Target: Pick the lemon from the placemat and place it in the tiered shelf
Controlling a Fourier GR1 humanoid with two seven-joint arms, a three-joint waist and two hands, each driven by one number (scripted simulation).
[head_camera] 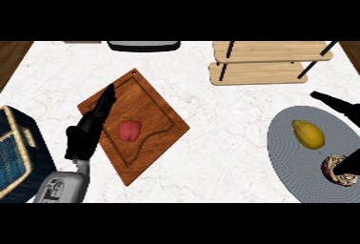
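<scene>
The yellow lemon [308,134] lies on the round grey placemat [295,162] at the right of the counter. My right hand [337,104] comes in from the right edge. Its straight fingers reach over the mat's far rim, just beyond the lemon, and its thumb shows lower down by the mat's right side. It is open and holds nothing. The wooden tiered shelf [271,62] with black posts stands at the back right, beyond the mat. My left hand [84,133] rests open at the left, fingers pointing away along the cutting board's edge.
A wooden cutting board [151,107] with a red bell pepper [129,130] on it lies left of centre. A blue woven basket [17,152] sits at the left edge. A brown and white ring-shaped item [336,170] lies on the mat near the lemon. A dark object [144,45] sits at the back.
</scene>
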